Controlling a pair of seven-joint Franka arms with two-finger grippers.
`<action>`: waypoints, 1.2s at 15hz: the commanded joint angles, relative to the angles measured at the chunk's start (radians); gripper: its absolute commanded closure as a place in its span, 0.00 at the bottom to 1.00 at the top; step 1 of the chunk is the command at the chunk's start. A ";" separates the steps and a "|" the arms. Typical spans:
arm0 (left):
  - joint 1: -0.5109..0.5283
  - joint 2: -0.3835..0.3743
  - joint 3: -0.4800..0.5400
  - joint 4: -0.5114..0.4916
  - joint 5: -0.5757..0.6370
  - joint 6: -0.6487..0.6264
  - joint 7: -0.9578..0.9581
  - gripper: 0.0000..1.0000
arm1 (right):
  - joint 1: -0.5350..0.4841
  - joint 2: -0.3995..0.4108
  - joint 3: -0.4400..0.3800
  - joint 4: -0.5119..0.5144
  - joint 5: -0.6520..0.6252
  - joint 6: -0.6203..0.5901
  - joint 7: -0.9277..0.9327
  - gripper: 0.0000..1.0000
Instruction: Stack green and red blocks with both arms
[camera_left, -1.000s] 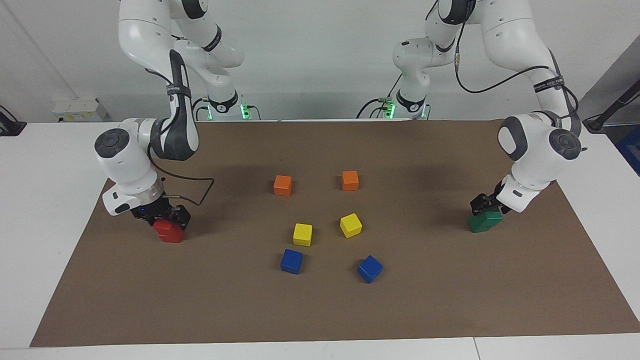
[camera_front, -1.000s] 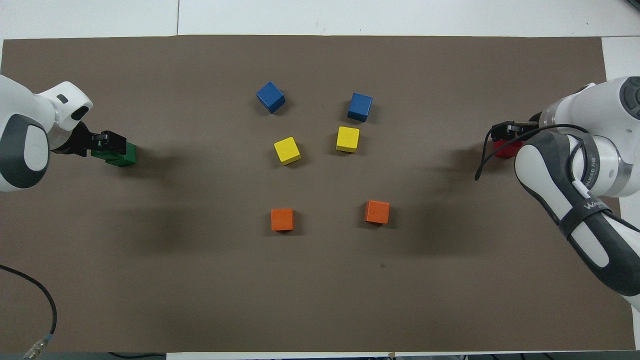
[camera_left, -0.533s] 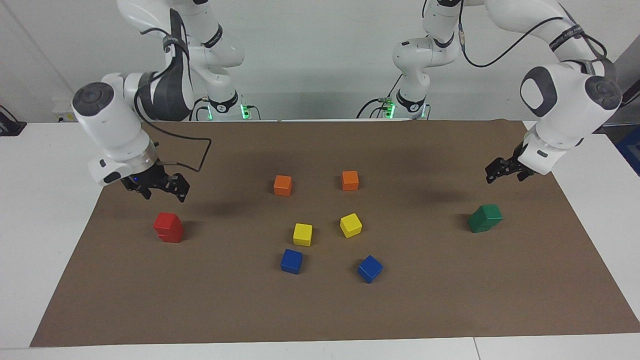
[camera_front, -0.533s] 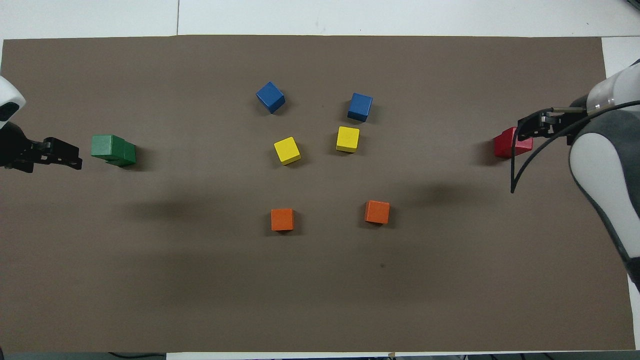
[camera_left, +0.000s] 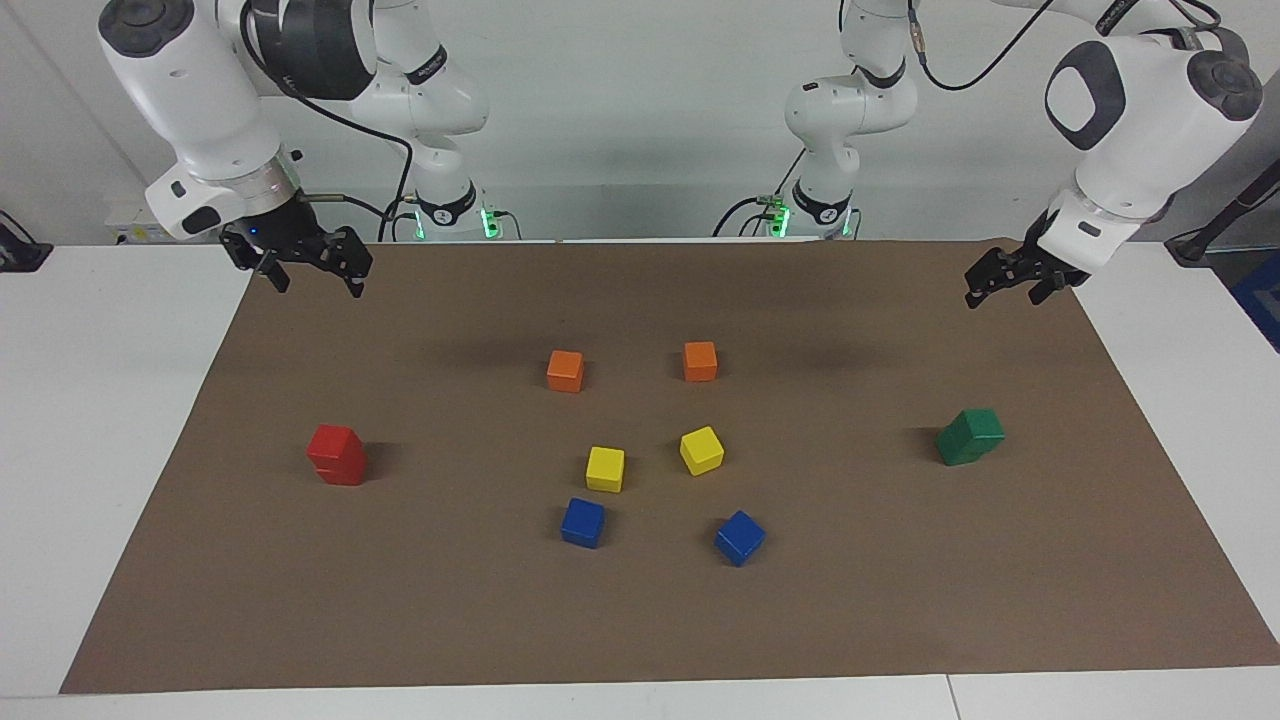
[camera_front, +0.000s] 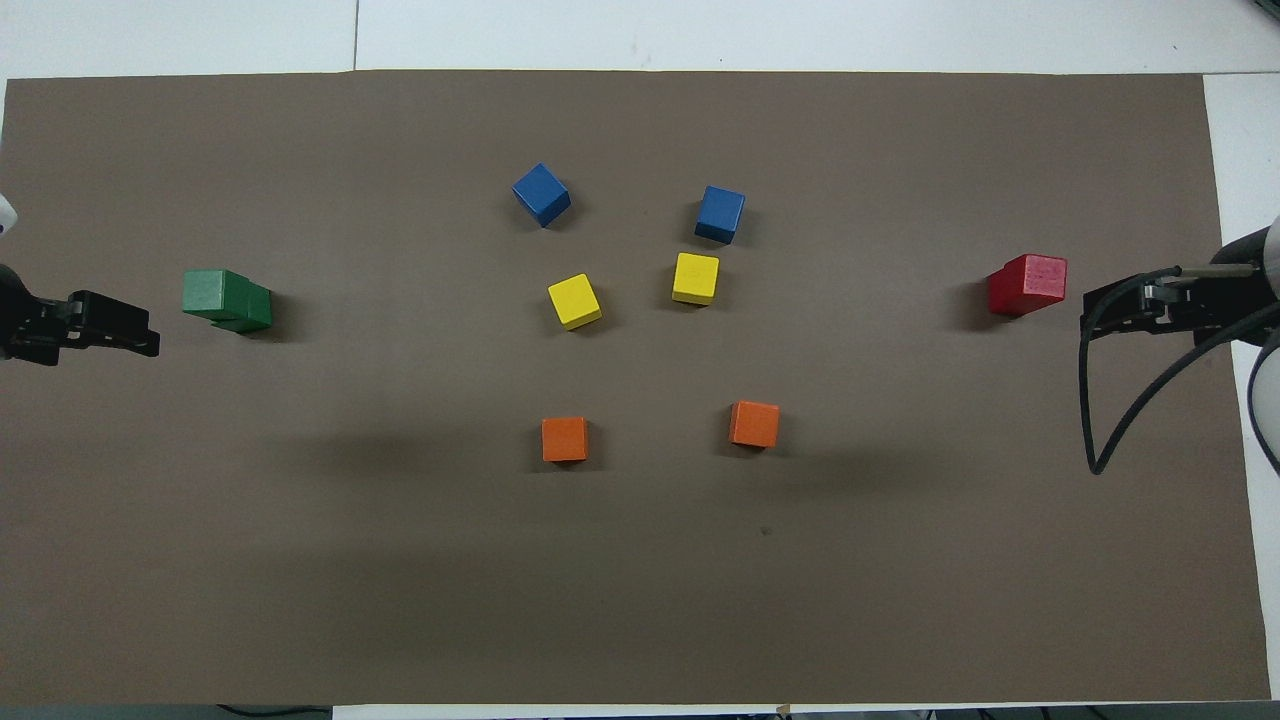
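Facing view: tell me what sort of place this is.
Probably a robotics lab bench for manipulation trials: two white arms bolted at a white table, a brown mat spread over it, and small coloured cubes, such as the orange cubes, laid out in pairs.

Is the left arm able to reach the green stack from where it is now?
Probably yes. The left gripper, open and empty, hangs above the mat near the green stack, and nothing stands between them.

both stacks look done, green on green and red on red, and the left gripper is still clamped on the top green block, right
Not quite. The facing view shows the left gripper raised and apart from the green stack, holding nothing, its fingers open. The rest holds: green sits on green, and the red stack is red on red, with the right gripper also up and empty.
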 joint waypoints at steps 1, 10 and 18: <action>-0.013 0.056 0.001 0.051 -0.034 -0.020 -0.028 0.00 | -0.019 0.008 0.009 0.016 0.022 -0.021 -0.029 0.00; -0.005 -0.052 0.002 -0.017 0.042 -0.081 -0.045 0.00 | -0.023 0.009 0.007 0.021 0.000 -0.019 -0.032 0.00; 0.015 -0.049 -0.004 -0.023 0.043 -0.026 -0.054 0.00 | -0.017 0.008 0.006 0.019 0.000 -0.027 -0.030 0.00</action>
